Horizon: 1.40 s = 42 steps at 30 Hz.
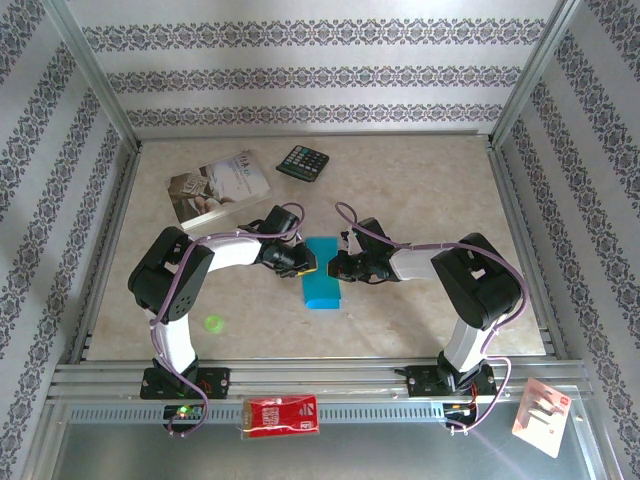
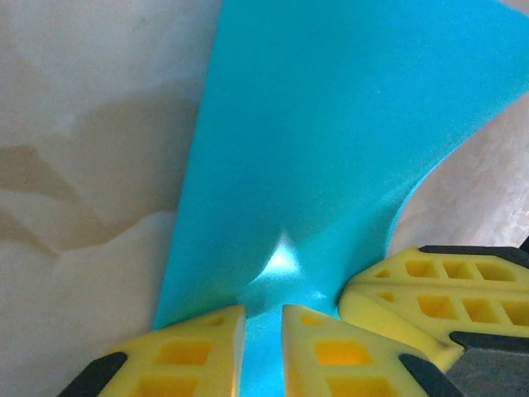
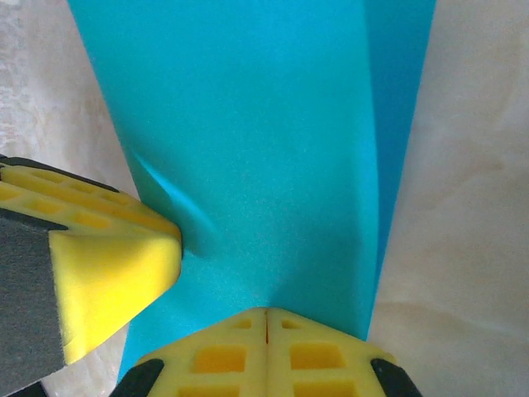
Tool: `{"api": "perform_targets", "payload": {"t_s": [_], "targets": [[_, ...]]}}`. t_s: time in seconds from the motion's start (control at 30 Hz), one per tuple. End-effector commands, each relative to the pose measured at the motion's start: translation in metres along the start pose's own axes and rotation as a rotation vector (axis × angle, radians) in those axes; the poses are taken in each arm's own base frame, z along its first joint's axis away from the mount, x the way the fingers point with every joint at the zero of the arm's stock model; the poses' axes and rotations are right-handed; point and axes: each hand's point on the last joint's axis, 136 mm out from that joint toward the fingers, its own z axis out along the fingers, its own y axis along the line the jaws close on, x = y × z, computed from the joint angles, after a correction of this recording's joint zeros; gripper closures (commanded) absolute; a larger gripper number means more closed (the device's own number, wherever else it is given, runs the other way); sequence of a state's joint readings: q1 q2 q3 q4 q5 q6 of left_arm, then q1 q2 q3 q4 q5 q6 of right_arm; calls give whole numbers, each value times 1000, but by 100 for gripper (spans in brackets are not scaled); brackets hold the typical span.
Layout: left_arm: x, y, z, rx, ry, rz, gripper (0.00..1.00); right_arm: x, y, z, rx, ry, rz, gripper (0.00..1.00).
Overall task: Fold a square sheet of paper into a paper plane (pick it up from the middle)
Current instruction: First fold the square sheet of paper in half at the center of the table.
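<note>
The square sheet of paper (image 1: 322,275), turquoise-blue, is folded into a narrow strip in the middle of the table, between both grippers. From the left, my left gripper (image 1: 306,259) meets its upper part. In the left wrist view that gripper (image 2: 263,313) stands nearly closed, with blue paper in the thin gap and the sheet (image 2: 331,149) puckered just ahead of the tips. From the right comes my right gripper (image 1: 336,266). Its jaws (image 3: 266,313) are pressed together on the sheet (image 3: 264,149). The two grippers' fingers nearly touch. No paper plane shape shows.
A pale printed book (image 1: 220,187) lies at the back left and a black calculator (image 1: 303,162) behind the paper. A small green disc (image 1: 213,323) sits near the left arm. A red packet (image 1: 282,416) and a white card (image 1: 540,415) lie on the front rail.
</note>
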<state>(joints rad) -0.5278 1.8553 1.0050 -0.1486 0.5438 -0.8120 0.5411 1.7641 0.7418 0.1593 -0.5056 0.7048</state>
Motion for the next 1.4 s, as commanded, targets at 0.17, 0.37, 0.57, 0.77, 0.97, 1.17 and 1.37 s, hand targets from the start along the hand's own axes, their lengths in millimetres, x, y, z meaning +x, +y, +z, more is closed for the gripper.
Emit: {"api": "perform_targets", "payload": {"t_s": [0.17,0.37,0.57,0.77,0.97,1.17,1.37], "targets": [[-23,-30,-21,89,-69,42,75,43,-73,7,257,90,104,100],[-45,-16,-17,53,-75,34,78,42,-72,6,255,87,101,100],[-48,7,-2,5,-42,15,79,42,-74,6,259,88,105,100],[-65,27,-16,-24,-85,-9,79,43,-75,5,258,90,107,100],[-64,-13,-37,58,-112,38,75,43,-76,4,260,86,109,100],[-62,-39,-26,117,-97,72,75,42,-76,5,258,86,109,100],[-73,-15,-6,50,-70,53,76,42,-76,3,260,83,107,100]]}}
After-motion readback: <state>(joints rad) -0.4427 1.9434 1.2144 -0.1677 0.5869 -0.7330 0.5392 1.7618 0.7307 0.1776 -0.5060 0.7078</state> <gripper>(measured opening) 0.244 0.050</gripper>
